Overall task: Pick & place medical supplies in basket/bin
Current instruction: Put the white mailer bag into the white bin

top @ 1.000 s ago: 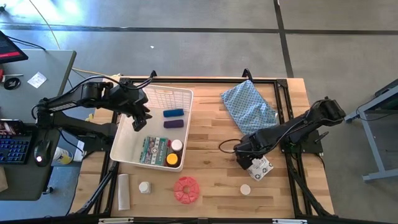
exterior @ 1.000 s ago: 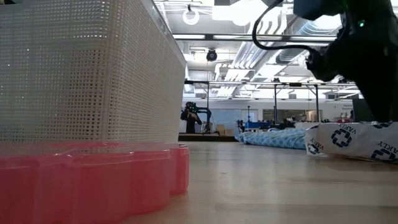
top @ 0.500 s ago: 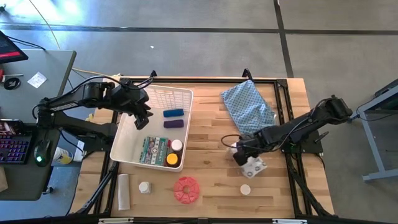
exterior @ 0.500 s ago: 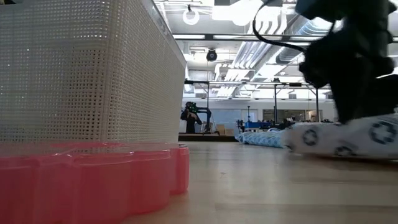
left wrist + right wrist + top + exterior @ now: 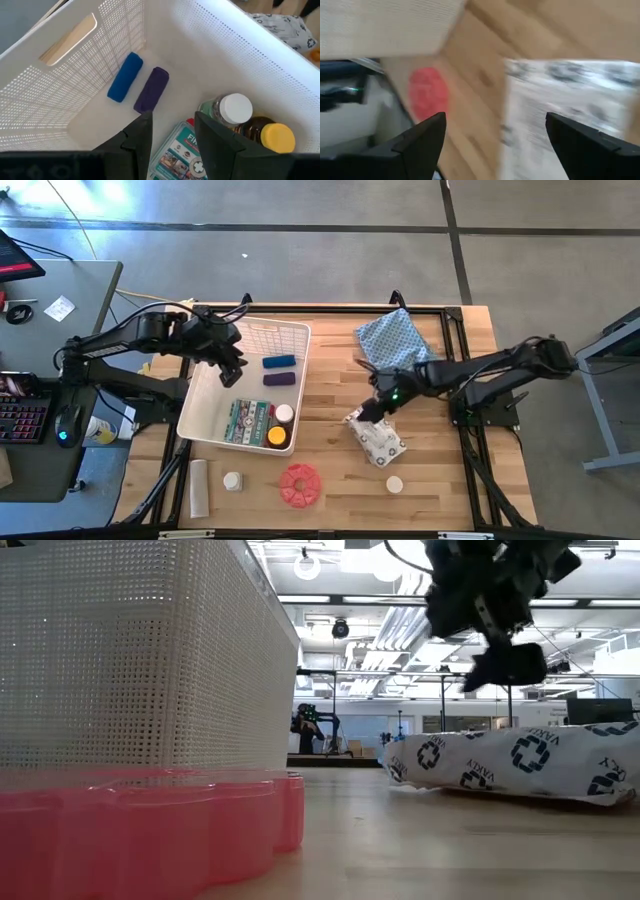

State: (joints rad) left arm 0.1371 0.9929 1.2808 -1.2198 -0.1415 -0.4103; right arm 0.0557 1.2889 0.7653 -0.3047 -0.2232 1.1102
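Likely robotics lab or workshop: concrete floor (image 5: 300,260), exposed ceiling ducts (image 5: 400,630), distant workbenches (image 5: 440,740).

A: Where's the bin?

B: The white lattice bin (image 5: 215,408) sits left of centre in the high view. Inside lie a blue cylinder (image 5: 279,362) and a purple cylinder (image 5: 279,379) side by side, a green-white packet (image 5: 245,421) lying flat, a white-capped jar (image 5: 285,413) and a yellow-capped amber bottle (image 5: 276,436).

A: And outside it?

B: A white printed packet (image 5: 376,439) lies flat right of centre; a red disc (image 5: 299,485), two white-capped jars (image 5: 232,480) (image 5: 395,484) and a white tube (image 5: 198,487) lie along the lower edge.
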